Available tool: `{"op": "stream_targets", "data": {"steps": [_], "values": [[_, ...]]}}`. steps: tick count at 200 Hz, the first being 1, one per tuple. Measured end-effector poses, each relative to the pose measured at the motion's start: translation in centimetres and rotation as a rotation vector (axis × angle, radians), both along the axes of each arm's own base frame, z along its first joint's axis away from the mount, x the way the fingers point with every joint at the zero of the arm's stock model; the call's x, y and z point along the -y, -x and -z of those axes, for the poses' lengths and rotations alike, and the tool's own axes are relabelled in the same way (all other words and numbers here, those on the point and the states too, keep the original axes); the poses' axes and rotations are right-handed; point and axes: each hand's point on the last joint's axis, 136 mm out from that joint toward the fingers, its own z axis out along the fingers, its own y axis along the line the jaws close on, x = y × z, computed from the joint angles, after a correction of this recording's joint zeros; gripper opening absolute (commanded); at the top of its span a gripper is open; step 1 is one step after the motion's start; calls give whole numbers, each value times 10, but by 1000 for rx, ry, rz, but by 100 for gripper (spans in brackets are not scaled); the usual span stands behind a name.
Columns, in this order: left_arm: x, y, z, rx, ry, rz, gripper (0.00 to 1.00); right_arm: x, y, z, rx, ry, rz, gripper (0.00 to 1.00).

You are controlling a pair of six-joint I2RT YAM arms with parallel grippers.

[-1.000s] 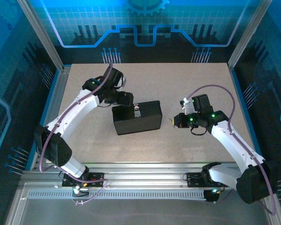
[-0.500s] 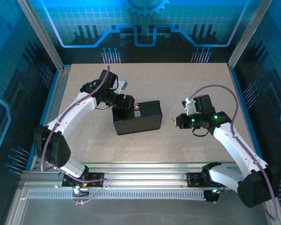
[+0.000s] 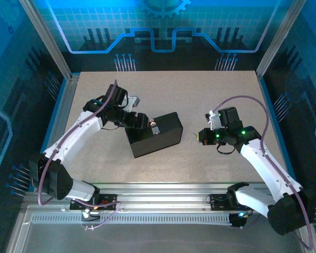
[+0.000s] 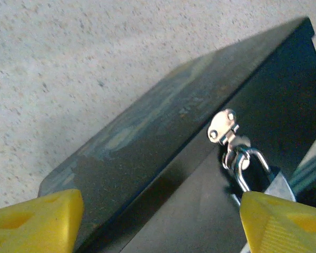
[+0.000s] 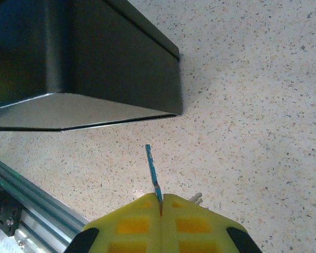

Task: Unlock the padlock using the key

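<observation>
With the left claw (image 4: 158, 221) spread astride the box (image 3: 154, 135) and the right claw (image 5: 160, 211) clamped on the key (image 5: 152, 171), the padlock (image 4: 250, 168), probably keyhole-hidden, should be steadied before insertion.

Two white-shelled arms with black joints

Purple cables loop along both arms (image 3: 73, 134) — green lights glow on the right wrist (image 3: 229, 134); the fingertips (image 5: 163, 224) are yellow, moulded with square recesses.

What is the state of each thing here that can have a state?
Black metal box: closed, on the table.
Small padlock: shackle through the silvery hasp, apparently locked.
Thin key: pinched, tip toward the box.
Left gripper: open, straddling the box.
Right gripper: shut on the key.
</observation>
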Motion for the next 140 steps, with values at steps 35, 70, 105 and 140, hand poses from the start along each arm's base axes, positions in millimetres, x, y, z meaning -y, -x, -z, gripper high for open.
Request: {"op": "stream_targets", "data": {"steps": [35, 70, 105, 140], "values": [[6, 16, 0, -49, 61, 10, 79, 0, 0, -1, 3, -1, 0, 0], [13, 29, -1, -89, 110, 25, 79, 0, 0, -1, 3, -1, 0, 0], [12, 25, -1, -30, 49, 68, 79, 0, 0, 0, 4, 2, -3, 0], [10, -17, -31, 194, -64, 162, 78, 1, -3, 8, -18, 17, -12, 0]]}}
